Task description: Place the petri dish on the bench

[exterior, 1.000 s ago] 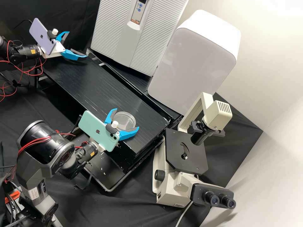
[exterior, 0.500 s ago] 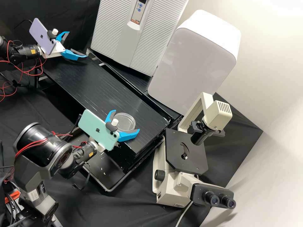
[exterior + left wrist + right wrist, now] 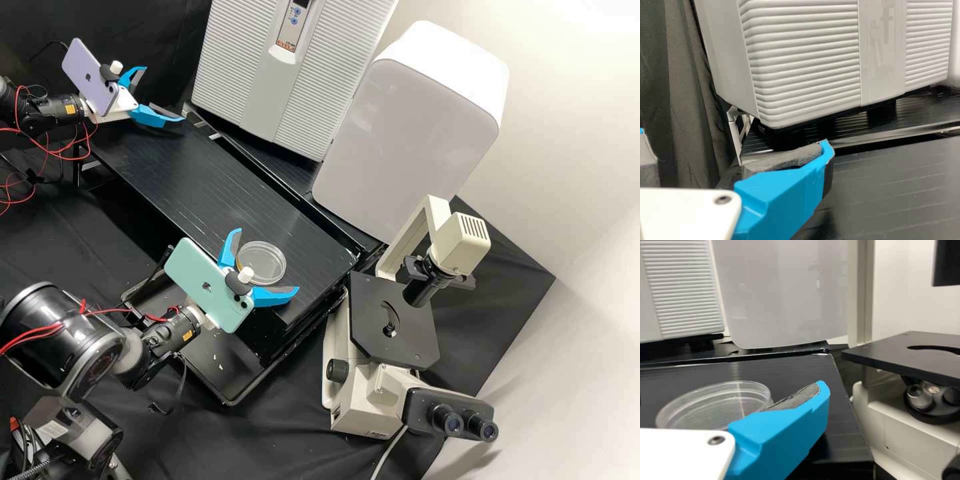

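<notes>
In the high view, the clear round petri dish [image 3: 270, 260] lies flat on the black bench [image 3: 200, 183] near its right end. My right gripper [image 3: 266, 261] stands open around the near side of the dish, fingers spread apart. The right wrist view has the dish [image 3: 715, 405] between the spread fingers of that gripper [image 3: 731, 391]; one finger overlaps its rim, and contact cannot be told. At the bench's far left end, my left gripper [image 3: 164, 94] is open and empty. In the left wrist view, this gripper [image 3: 737, 147] faces the ribbed cabinet.
A ribbed grey cabinet [image 3: 267, 80] and a white rounded box [image 3: 407, 127] stand behind the bench. The microscope [image 3: 393, 320] is at the right, its stage close to the bench end. A dark tray [image 3: 223, 367] sits below the bench's front edge.
My right gripper has opened wider and drawn back a little towards the front, its arm shifting left. The dish has settled slightly lower and let go of the fingers. The left arm has kept still.
</notes>
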